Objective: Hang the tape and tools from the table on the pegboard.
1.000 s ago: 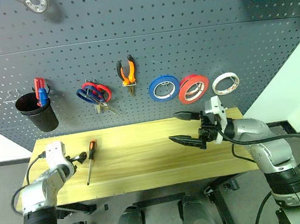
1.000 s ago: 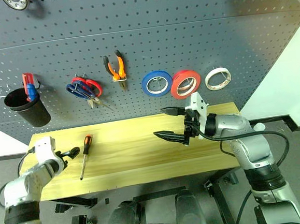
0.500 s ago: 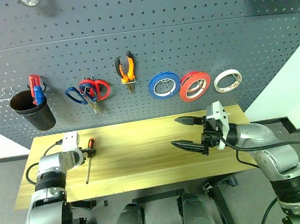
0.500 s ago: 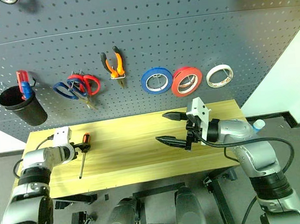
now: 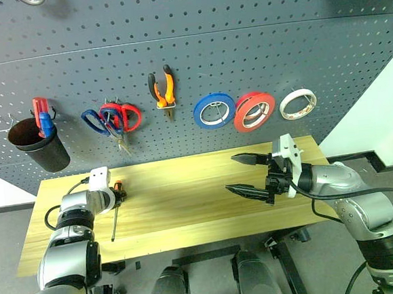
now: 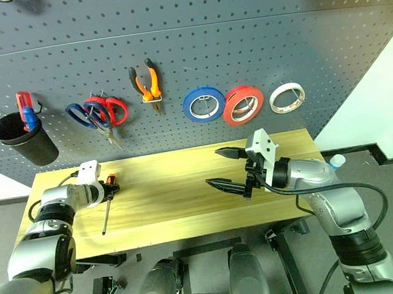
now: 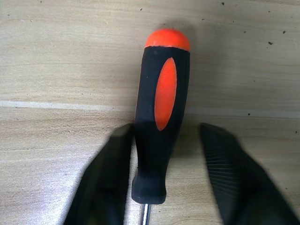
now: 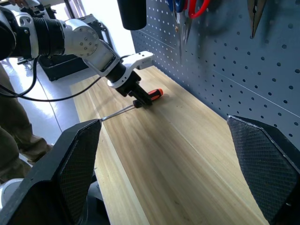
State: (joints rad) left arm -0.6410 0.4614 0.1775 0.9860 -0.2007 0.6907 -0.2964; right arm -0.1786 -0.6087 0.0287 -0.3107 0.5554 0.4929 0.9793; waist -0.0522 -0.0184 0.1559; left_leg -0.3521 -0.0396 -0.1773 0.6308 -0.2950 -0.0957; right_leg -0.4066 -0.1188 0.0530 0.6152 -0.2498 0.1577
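Observation:
The screwdriver (image 5: pixel 118 189), orange and black in the handle, lies on the table (image 5: pixel 187 202) near its left end. My left gripper (image 7: pixel 167 129) points down at it with a finger on each side of the handle (image 7: pixel 161 112). One finger touches the handle and the other stands a little off it. My right gripper (image 5: pixel 231 173) hangs open and empty over the table's right half. On the pegboard (image 5: pixel 277 45) hang the red tape (image 5: pixel 239 119), the orange-handled pliers (image 5: pixel 170 88) and the dark blue scissors (image 5: pixel 89 118).
Red-handled scissors (image 5: pixel 132 116) hang over the blue pair. A blue roll (image 5: pixel 199 113) and a white roll (image 5: pixel 284 106) flank the red tape. A black cup (image 5: pixel 40 146) with two small tools hangs at the far left.
My left gripper moved down and a little right onto the screwdriver handle, and its fingers drew in around it. The right arm kept still. The camera shifted slightly.

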